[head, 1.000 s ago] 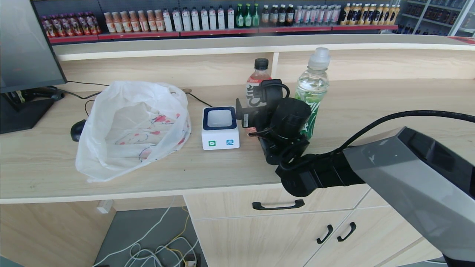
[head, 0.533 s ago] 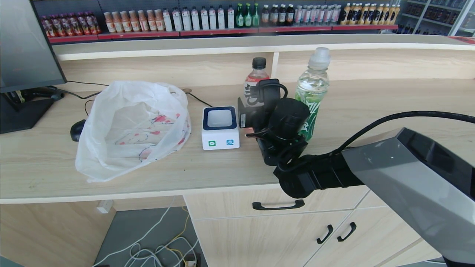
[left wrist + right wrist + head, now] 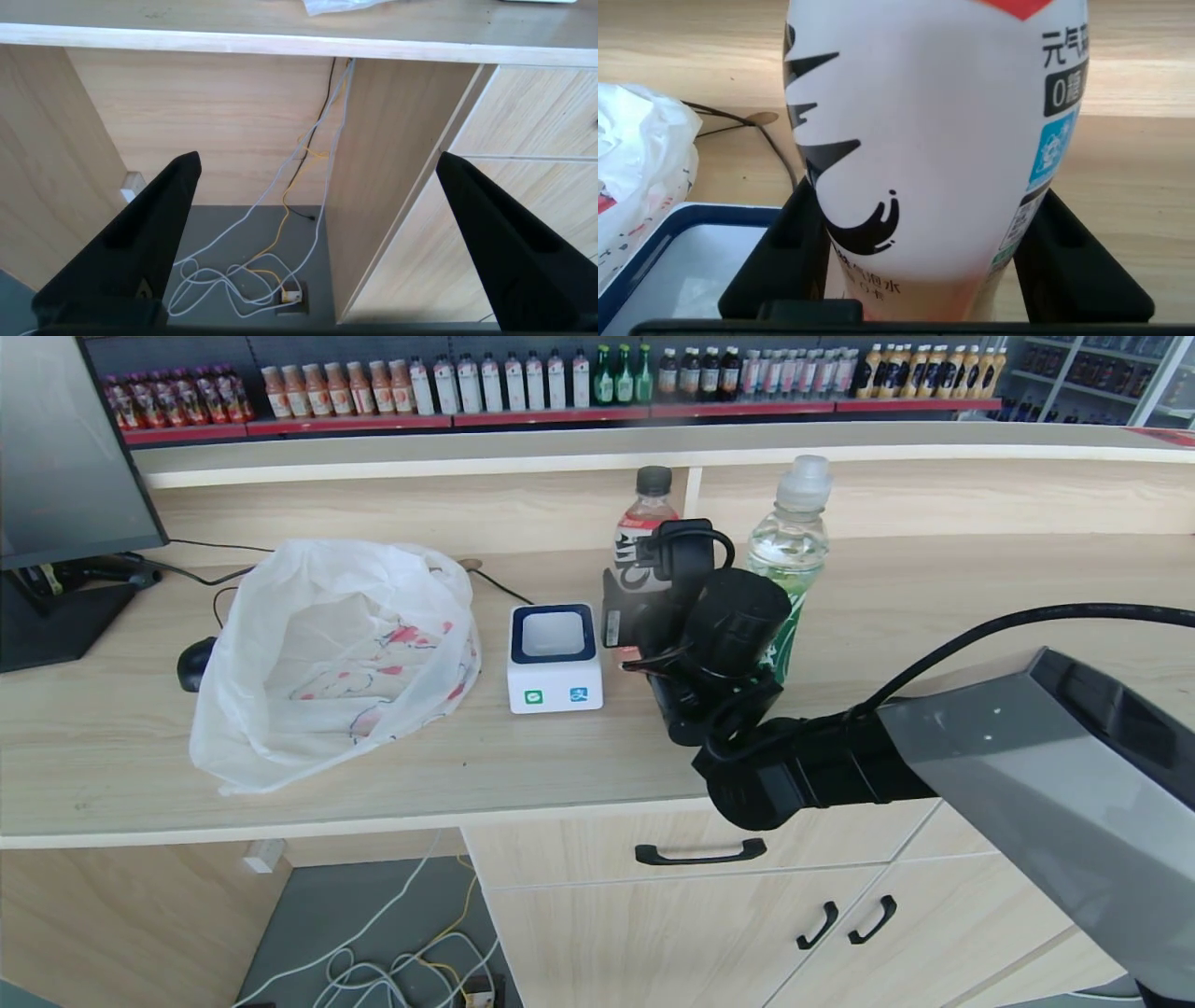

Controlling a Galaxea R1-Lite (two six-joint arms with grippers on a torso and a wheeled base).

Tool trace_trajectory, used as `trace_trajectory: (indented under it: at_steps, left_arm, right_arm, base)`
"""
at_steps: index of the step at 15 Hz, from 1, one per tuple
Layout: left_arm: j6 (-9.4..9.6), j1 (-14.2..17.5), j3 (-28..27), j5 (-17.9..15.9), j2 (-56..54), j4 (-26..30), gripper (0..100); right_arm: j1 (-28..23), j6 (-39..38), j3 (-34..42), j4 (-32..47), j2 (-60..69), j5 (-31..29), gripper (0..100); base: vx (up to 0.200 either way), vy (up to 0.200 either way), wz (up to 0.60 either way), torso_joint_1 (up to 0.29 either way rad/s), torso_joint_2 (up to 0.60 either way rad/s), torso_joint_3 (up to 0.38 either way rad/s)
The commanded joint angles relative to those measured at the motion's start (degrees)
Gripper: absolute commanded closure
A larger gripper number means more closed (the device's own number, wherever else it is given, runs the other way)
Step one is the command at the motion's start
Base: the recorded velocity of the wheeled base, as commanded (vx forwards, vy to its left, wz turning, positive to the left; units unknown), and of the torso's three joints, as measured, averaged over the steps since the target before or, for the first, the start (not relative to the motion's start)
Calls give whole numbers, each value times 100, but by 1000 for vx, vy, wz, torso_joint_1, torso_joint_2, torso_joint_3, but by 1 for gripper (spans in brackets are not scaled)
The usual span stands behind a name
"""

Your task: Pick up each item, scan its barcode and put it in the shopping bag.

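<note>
Bottle (image 3: 644, 537) with the pink label stands upright in my right gripper (image 3: 639, 621), jaws pinched on its lower body; whether its base is off the counter (image 3: 560, 756) I cannot tell; it looks full, so I judge it weighty, the plastic wall fairly stiff, the label slick; a low hold on the body suits it; scanner (image 3: 555, 658) just beside the gripper, shopping bag (image 3: 327, 653) beyond that; my left gripper (image 3: 318, 159) is in front of the counter's edge, fingers spread wide.
</note>
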State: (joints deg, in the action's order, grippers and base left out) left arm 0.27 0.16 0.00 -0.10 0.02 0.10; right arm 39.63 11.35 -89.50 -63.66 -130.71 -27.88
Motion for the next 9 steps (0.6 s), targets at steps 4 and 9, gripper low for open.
trace_trajectory:
  at_steps: [4,9]
  left_arm:
    - [0,2,0,1,-2,-1,0]
    - [0,2,0,1,-2,-1,0]
  right_arm:
    - [159,113,82,-6,485,-33,100]
    - [502,465,1594,-393,1548,-306,100]
  base:
    - [0,0,0,0,0,0]
    - [0,0,0,0,0,0]
